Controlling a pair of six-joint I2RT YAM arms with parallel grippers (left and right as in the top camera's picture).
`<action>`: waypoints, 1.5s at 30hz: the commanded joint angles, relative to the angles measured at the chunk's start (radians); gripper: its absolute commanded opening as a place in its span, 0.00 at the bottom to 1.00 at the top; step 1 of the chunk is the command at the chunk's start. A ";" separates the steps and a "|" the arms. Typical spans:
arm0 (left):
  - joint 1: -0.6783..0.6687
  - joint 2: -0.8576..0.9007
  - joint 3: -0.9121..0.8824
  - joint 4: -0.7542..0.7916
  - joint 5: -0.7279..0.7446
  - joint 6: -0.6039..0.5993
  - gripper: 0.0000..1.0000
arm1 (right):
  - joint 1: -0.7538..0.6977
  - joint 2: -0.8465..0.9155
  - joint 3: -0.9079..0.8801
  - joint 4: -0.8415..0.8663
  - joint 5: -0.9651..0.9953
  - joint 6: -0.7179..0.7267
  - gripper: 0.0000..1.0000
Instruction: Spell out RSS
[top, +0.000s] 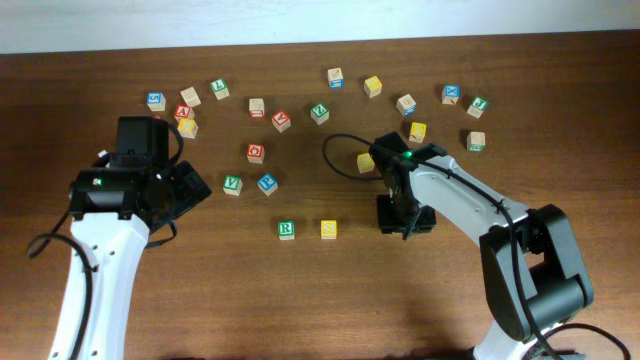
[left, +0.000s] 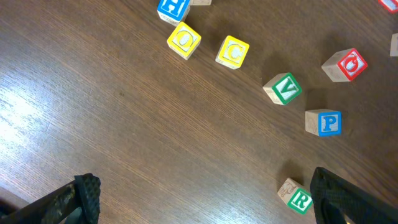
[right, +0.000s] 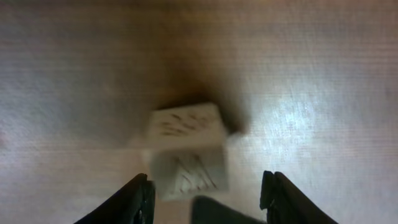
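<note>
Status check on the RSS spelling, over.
Left pincer open, empty. Right pincer open over blurred cube, letter unreadable. R and one S side by side.

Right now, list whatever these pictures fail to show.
- Right wrist: the cube ahead of the right claw is blurred, so its letter is unreadable.
- Overhead: that claw covers it entirely.
- Left wrist: the top edge cuts off the blue cube.
- Overhead: the right arm hides part of a yellow cube.

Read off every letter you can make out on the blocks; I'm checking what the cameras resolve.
"R": green-edged cube
"S": yellow cube beside it
"V": green cube
"P": blue cube
"O": yellow cube
"C": neighbouring yellow cube
Cube under right wrist camera: blurred, unreadable.
Remaining overhead cubes: too small.
</note>
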 joint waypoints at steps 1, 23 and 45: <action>0.003 -0.002 0.003 -0.001 -0.004 0.011 0.99 | 0.001 0.003 -0.008 0.021 0.015 0.004 0.42; 0.003 -0.002 0.003 -0.001 -0.004 0.011 0.99 | -0.199 0.002 0.021 0.083 -0.834 -0.395 0.25; 0.003 -0.002 0.003 -0.001 -0.004 0.011 0.99 | -0.218 -0.287 0.178 -0.244 -0.440 -0.113 0.60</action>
